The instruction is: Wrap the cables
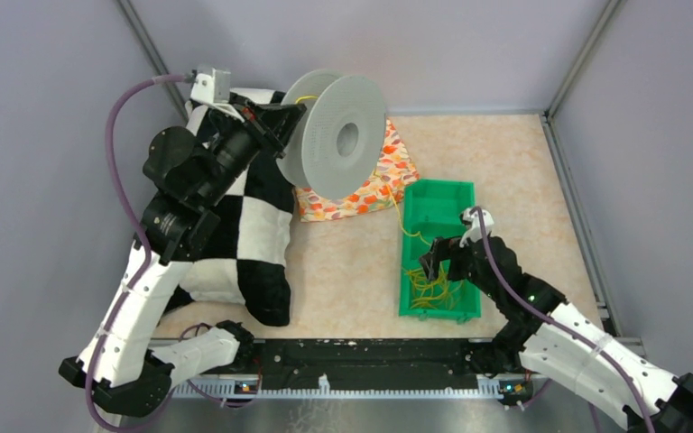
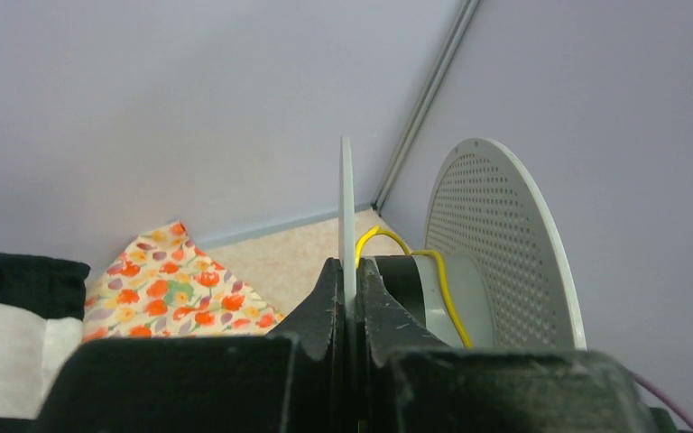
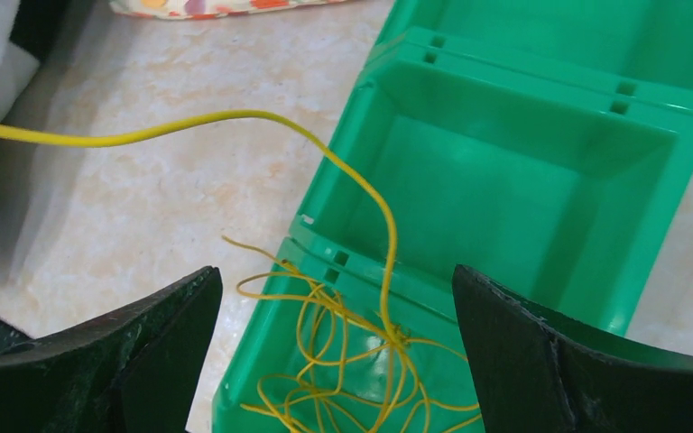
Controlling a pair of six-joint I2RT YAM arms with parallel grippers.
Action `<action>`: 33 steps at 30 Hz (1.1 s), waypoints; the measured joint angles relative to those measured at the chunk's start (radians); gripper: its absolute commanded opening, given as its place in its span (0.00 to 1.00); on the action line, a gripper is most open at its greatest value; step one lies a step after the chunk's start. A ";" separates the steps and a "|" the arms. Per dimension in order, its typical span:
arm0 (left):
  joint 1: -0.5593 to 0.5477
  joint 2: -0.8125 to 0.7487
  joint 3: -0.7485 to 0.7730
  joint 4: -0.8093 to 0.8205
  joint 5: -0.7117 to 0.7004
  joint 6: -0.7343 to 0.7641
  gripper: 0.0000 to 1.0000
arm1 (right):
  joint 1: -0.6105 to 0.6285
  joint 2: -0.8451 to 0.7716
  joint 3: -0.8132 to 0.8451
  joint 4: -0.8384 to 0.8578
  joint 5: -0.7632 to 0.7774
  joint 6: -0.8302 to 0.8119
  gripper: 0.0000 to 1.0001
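Note:
A tangle of thin yellow cables (image 1: 431, 290) lies in the near compartment of a green bin (image 1: 438, 185). One strand runs up from it to a grey perforated spool (image 1: 338, 135). My left gripper (image 1: 291, 115) is shut on the spool's near flange (image 2: 346, 207) and holds it in the air. A yellow cable (image 2: 442, 289) crosses the spool's hub. My right gripper (image 1: 435, 260) hovers over the bin, open and empty. In the right wrist view the right gripper (image 3: 338, 289) has its jaws wide either side of the cables (image 3: 343, 347), not touching them.
A black-and-white checkered cushion (image 1: 244, 234) lies under the left arm. A floral cloth (image 1: 370, 189) lies behind the bin, under the spool. The bin's far compartment (image 3: 523, 180) is empty. Grey walls and frame posts close in the table.

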 measured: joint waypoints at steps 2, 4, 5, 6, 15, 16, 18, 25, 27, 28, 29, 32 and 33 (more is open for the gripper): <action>0.000 0.001 0.023 0.009 -0.012 -0.003 0.00 | 0.000 0.015 0.000 0.003 0.051 0.020 0.93; 0.000 0.001 0.033 0.018 -0.016 -0.003 0.00 | 0.000 0.040 0.000 0.006 0.093 0.037 0.87; 0.000 0.001 0.035 0.021 -0.018 -0.004 0.00 | 0.000 0.055 0.000 0.009 0.107 0.046 0.84; 0.000 0.002 0.035 0.022 -0.019 -0.004 0.00 | 0.000 0.076 0.000 0.014 0.119 0.056 0.78; 0.000 0.004 0.035 0.024 -0.025 -0.006 0.00 | 0.000 0.187 0.000 0.082 0.136 0.123 0.20; 0.000 0.004 0.035 0.024 -0.026 -0.006 0.00 | 0.000 0.187 0.000 0.088 0.137 0.125 0.05; 0.000 0.004 0.035 0.024 -0.029 -0.005 0.00 | 0.000 0.186 0.000 0.099 0.135 0.118 0.00; 0.000 -0.014 -0.017 0.048 -0.124 0.001 0.00 | 0.000 0.185 0.001 0.077 0.110 0.085 0.00; 0.000 -0.013 -0.029 0.042 -0.201 0.000 0.00 | 0.000 0.177 0.005 0.055 0.096 0.076 0.00; 0.000 -0.010 -0.030 0.033 -0.251 -0.002 0.00 | 0.000 0.169 0.011 0.034 0.089 0.073 0.00; 0.001 -0.003 -0.030 0.021 -0.320 -0.003 0.00 | 0.000 0.158 0.025 0.006 0.085 0.069 0.00; 0.018 0.032 -0.015 -0.043 -0.511 -0.021 0.00 | 0.000 0.140 0.104 -0.089 0.105 0.067 0.00; 0.032 0.046 -0.014 -0.064 -0.563 -0.034 0.00 | 0.000 0.136 0.143 -0.122 0.122 0.068 0.00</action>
